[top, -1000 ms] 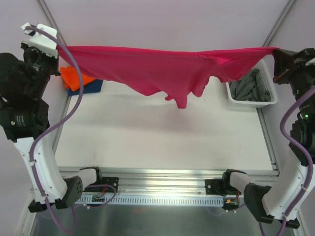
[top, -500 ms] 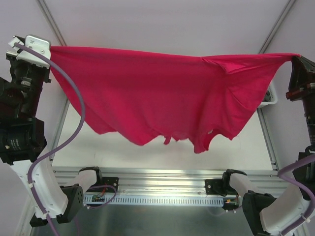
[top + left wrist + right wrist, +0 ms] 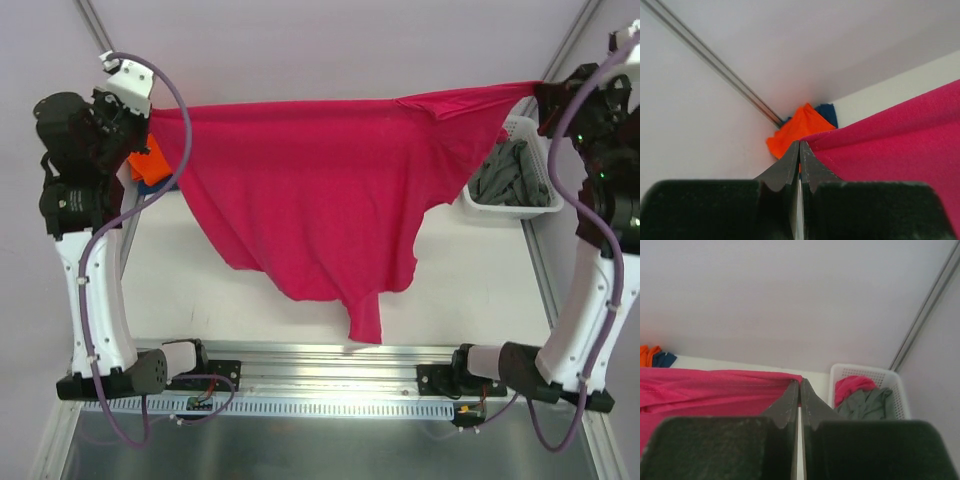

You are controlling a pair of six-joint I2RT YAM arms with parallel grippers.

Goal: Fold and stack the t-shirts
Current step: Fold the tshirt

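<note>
Above the table (image 3: 480, 290), left gripper (image 3: 799, 145) and right gripper (image 3: 799, 382) pinch the magenta t-shirt (image 3: 320, 190), partly hiding the basket (image 3: 512, 212).

A white plastic lattice basket (image 3: 512, 213) sits at the far right corner of the pale surface (image 3: 200, 300), its right wall close to the surface's right edge. A ribbed aluminium rail (image 3: 300, 362) runs along the near edge. Plain pale walls (image 3: 330, 40) close in the far side, with a thin metal strip (image 3: 715, 62) running down each far corner.
</note>
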